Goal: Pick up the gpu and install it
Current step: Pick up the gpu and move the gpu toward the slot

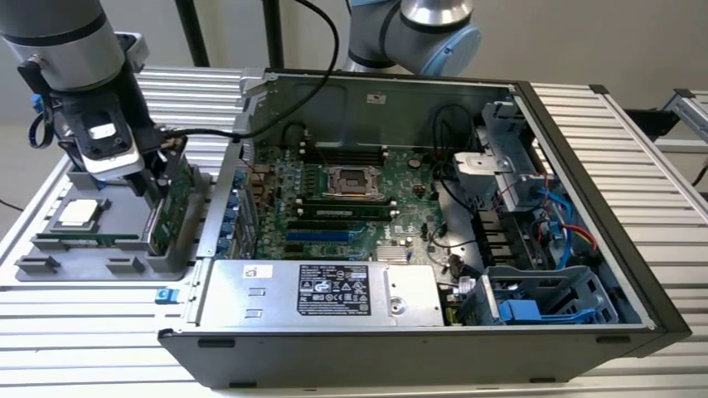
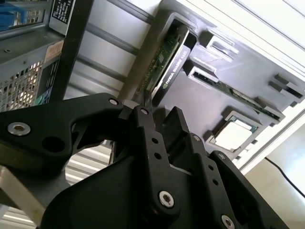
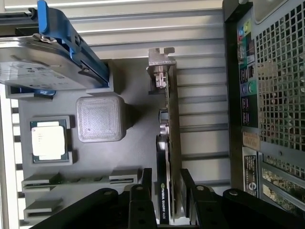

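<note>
Beside the case [image 1: 443,352], hand [image 3: 165,175] narrowly open astride gpu [image 3: 172,124], bracket [image 3: 159,59] seen in first wrist view

The exterior view looks down steeply from high up, well back from the grey parts tray [image 1: 128,224], and is wide enough to take in the open computer case [image 1: 387,356] just beside the tray. Both wrist views sit close over the tray, facing past the gripper [image 3: 164,183] to the gpu [image 3: 169,133] standing in the tray. All three views share the tray and the case wall beside it.
</note>
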Controlling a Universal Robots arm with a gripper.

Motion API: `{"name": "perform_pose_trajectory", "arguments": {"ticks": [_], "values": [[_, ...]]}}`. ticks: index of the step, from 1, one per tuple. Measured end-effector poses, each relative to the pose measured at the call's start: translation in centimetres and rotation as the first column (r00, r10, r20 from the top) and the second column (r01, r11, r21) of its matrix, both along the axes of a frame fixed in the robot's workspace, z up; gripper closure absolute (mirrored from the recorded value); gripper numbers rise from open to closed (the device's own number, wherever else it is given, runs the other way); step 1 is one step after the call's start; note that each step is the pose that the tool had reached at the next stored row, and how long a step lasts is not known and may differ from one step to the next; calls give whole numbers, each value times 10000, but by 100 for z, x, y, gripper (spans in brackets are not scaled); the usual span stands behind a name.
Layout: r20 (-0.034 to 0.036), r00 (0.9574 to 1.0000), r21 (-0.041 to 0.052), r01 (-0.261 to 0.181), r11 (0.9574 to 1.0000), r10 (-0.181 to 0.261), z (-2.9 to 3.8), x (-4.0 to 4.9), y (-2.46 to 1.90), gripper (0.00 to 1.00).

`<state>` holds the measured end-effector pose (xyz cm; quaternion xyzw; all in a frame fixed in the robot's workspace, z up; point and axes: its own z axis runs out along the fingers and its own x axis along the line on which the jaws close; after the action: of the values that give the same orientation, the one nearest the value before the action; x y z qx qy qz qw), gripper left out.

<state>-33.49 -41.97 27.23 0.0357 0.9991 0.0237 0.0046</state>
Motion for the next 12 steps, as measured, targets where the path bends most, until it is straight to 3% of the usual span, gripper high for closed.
{"name": "perform_pose_trajectory", "arguments": {"ticks": [12], "values": [[0,10000,0,1,10000,-1,-89,1,0,0]]}}
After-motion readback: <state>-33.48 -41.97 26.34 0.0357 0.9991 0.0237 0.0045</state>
